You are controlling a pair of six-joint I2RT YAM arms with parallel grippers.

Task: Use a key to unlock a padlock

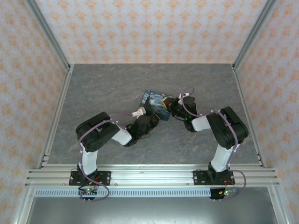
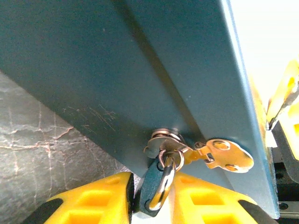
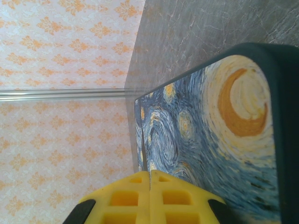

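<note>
My left gripper [image 2: 152,205] at the small dark-blue metal padlock [image 2: 148,189]
The padlock hangs between my yellow fingers [image 2: 93,200], its bottom cut off; I cannot tell if they squeeze it. Just above is the blue tin box [image 2: 117,70]. My right gripper [image 3: 150,186] has its fingers pressed together.

Top camera overlooks the table [image 1: 93,88]; both wrist cameras crowd the same box [image 1: 156,103].

A box [image 1: 156,101] printed with a swirling night sky lies near the centre of the grey veined surface [image 1: 93,93], slightly toward twelve o'clock. Orange-patterned walls [image 1: 140,28] stand at nine, twelve and three o'clock.
</note>
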